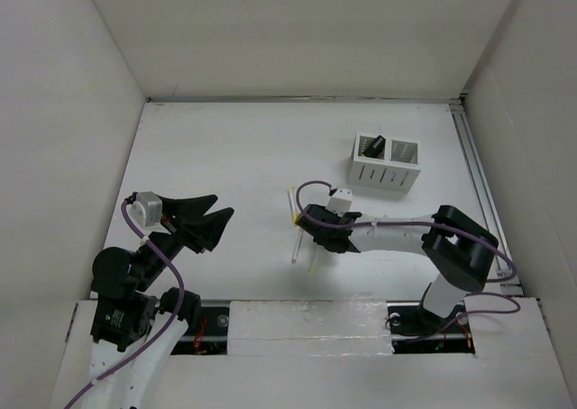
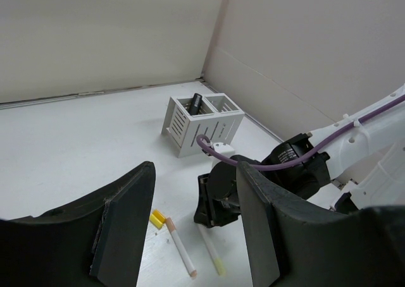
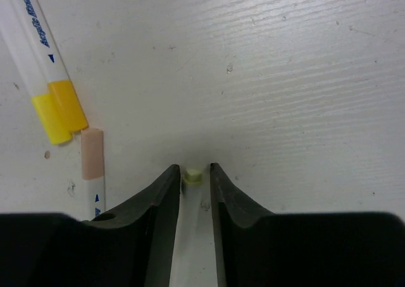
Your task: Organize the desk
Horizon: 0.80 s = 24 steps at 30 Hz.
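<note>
On the white desk [image 1: 225, 157] four markers lie close together. Two have yellow caps [image 3: 57, 110], one a peach cap [image 3: 92, 154], and one a pale yellow-green cap [image 3: 193, 176]. My right gripper [image 3: 193, 168] is down at the desk, its jaws narrowly straddling the pale yellow-green marker [image 2: 212, 252]. The left finger is against the cap and a thin gap shows on the right. The marker rests on the desk. In the top view this gripper [image 1: 306, 233] covers part of the group. My left gripper [image 1: 224, 205] hovers wide open and empty to their left.
A white slotted pen holder [image 1: 385, 163] stands behind the right arm, with a black object [image 2: 196, 102] in its left compartment. A metal rail [image 1: 473, 175] runs along the desk's right edge. White wall panels enclose three sides.
</note>
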Each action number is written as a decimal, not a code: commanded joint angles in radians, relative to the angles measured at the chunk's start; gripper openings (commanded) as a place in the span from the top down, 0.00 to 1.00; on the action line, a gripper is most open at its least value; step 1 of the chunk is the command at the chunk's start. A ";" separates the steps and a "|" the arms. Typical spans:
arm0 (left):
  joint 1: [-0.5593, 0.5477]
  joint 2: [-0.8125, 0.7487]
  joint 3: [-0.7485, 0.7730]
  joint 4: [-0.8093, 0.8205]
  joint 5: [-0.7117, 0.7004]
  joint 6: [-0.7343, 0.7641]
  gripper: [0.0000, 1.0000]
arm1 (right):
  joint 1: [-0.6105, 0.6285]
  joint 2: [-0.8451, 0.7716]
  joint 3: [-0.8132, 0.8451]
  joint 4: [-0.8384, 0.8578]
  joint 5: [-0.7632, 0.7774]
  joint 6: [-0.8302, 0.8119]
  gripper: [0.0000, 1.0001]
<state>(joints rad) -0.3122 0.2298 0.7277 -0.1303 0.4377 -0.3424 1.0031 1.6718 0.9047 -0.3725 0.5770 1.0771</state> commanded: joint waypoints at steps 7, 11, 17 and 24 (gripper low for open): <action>0.004 0.005 -0.008 0.057 0.015 -0.001 0.50 | 0.009 0.002 -0.036 -0.037 -0.002 0.040 0.85; 0.004 0.002 -0.008 0.057 0.015 -0.001 0.50 | 0.009 -0.001 -0.032 -0.017 -0.012 0.038 1.00; 0.004 0.003 -0.010 0.057 0.013 -0.001 0.50 | 0.009 -0.059 -0.046 -0.003 0.024 0.052 1.00; 0.004 0.002 -0.008 0.057 0.015 -0.001 0.50 | 0.009 -0.206 -0.075 -0.025 0.106 0.087 1.00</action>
<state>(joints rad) -0.3122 0.2298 0.7277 -0.1303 0.4381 -0.3420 1.0031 1.5585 0.8440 -0.3859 0.6144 1.1316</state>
